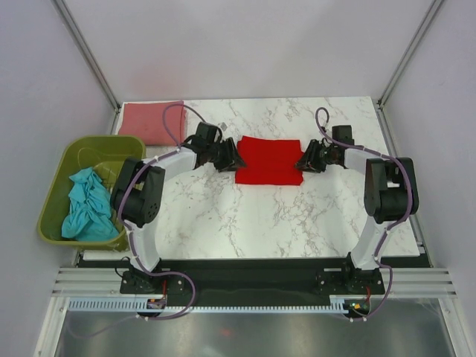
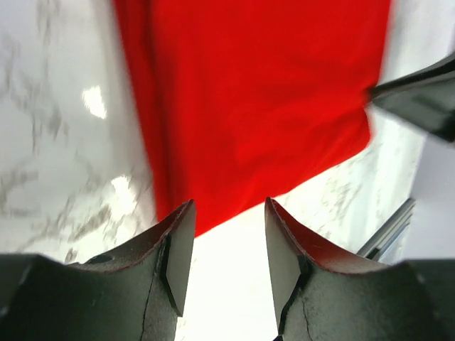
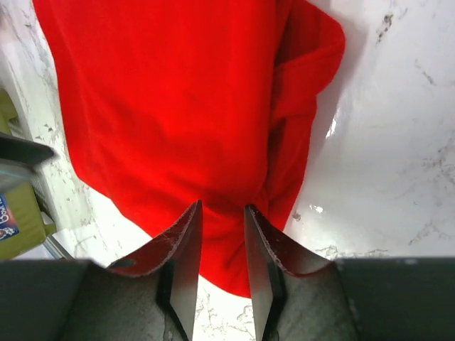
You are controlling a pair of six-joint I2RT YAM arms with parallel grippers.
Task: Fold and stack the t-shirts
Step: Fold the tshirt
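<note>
The left claw [image 2: 229, 210] is part open and empty, the right claw [image 3: 222, 209] narrow over the red t-shirt [image 3: 142, 106] edge, grip unclear; for the fold, both sides seemingly must be pinched.

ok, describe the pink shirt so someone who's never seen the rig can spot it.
Start at the marble table and go to its far-left corner, just beyond the olive basket. The pink shirt lies there as a flat rectangle. Unlike the red shirt mid-table and the teal shirt crumpled in the basket, it is dusty pink.
</note>
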